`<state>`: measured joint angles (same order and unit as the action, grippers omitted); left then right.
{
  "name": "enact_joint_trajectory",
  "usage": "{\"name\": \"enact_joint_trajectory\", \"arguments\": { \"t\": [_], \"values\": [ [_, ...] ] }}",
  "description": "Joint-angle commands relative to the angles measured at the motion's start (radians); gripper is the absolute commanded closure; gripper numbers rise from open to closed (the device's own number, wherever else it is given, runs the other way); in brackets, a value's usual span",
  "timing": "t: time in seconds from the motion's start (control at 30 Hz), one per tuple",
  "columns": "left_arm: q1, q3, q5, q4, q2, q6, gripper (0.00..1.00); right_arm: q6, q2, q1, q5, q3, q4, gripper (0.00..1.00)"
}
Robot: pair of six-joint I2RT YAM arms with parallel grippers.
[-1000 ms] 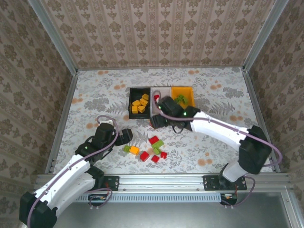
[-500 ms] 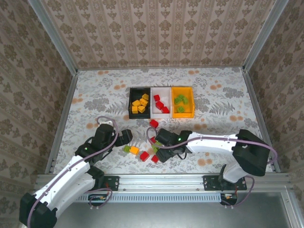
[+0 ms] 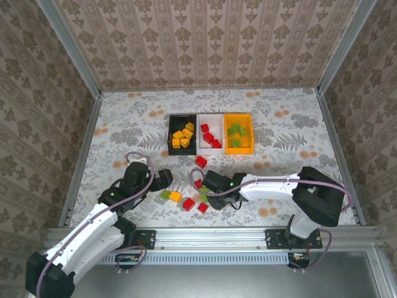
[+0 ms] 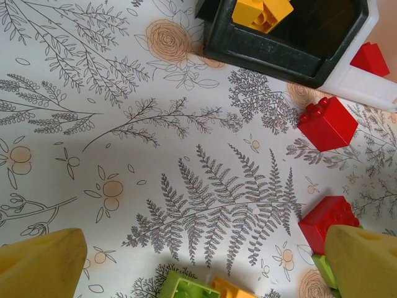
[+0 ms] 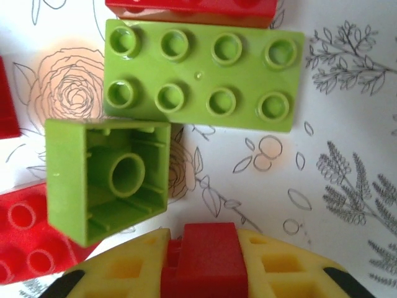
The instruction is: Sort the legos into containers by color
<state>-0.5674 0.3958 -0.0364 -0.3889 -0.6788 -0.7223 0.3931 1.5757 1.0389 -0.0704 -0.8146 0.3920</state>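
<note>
Back from the containers [image 3: 239,151], the right gripper [image 3: 208,187] is clamping a red lego [image 5: 198,253] in the loose pile. Carrying it to the white container [image 3: 218,123] is looking like the next move; the left gripper [image 4: 198,264] is idling open.

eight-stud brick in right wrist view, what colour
The eight-stud brick is lime green, clearest in the right wrist view.

Bright even light, faint soft shadows, left fingers [image 4: 37,264] blurred

Floral-patterned tabletop [image 3: 124,124], on which three adjoining containers [image 3: 170,133] are set, with loose legos [image 3: 201,161] scattered nearer.
</note>
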Motion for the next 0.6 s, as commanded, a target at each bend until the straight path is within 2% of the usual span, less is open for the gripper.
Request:
{"name": "enact_joint_trajectory", "arguments": {
  "t": [0.0, 0.13, 0.27, 0.37, 0.57],
  "values": [
    [0.008, 0.0, 0.012, 0.015, 0.002, 0.017, 0.0, 0.0, -0.085, -0.001, -0.012, 0.025, 0.028, 0.78],
    [0.008, -0.003, 0.021, 0.04, -0.003, 0.019, 0.0, -0.006, -0.176, -0.056, -0.04, -0.012, 0.053, 0.8],
    [0.008, 0.004, 0.024, 0.04, -0.021, 0.012, 0.0, -0.011, -0.211, -0.173, -0.038, -0.127, 0.036, 0.8],
    [0.006, 0.004, 0.03, 0.041, -0.033, 0.0, 0.0, 0.003, -0.112, -0.261, -0.042, -0.234, -0.012, 0.8],
    [0.004, -0.006, 0.048, 0.05, -0.042, -0.017, 0.0, 0.019, 0.209, -0.383, -0.084, -0.527, -0.029, 0.77]
  ]
}}
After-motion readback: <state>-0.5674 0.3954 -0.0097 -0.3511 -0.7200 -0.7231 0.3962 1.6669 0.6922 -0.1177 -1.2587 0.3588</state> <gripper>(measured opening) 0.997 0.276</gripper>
